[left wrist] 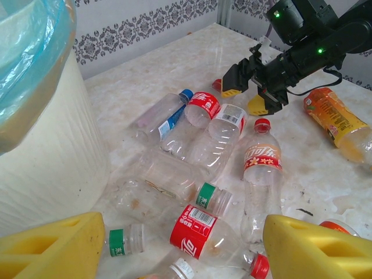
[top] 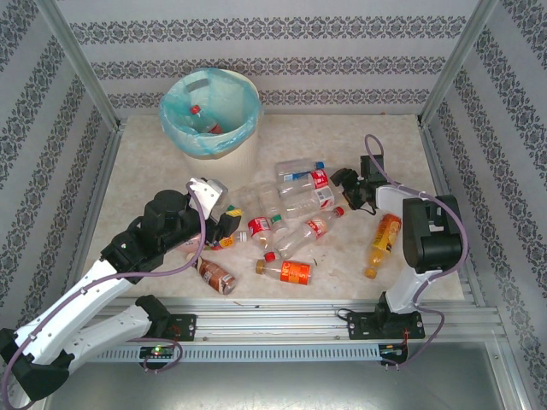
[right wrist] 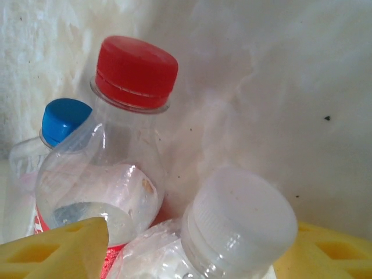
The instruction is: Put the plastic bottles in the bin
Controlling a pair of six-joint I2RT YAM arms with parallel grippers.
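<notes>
DESK: Where did we find the plastic bottles [top: 295, 205] in this shot?

FIELD: Most lay on their sides in a loose heap at the middle of the marbled table [top: 145, 171]. One red-capped bottle [top: 195, 108] sat inside the cream bin [top: 235, 152], which stood at the far left with its turquoise liner [top: 175, 120] folded over the rim.

DESK: And the strays?

FIELD: We saw an orange drink bottle [top: 382, 242] apart from the heap, near the right arm's base. An orange-labelled bottle [top: 291, 272] lay at the heap's near edge, and a brown-labelled bottle [top: 215, 275] lay beside the left arm.

DESK: What did we make of the left gripper [top: 226, 226]?

FIELD: It hung at the heap's left side, its yellow fingers [left wrist: 52, 250] spread wide above bottles lying on the table.

DESK: And the right gripper [left wrist: 244, 97]?

FIELD: It was at the heap's far right end. Its fingers [right wrist: 58, 250] stood apart with a white-capped bottle [right wrist: 238, 215] between them, and we could not tell whether they pinched it. Just past it we saw a red-topped bottle [right wrist: 116, 174] and a blue cap [right wrist: 64, 119].
</notes>
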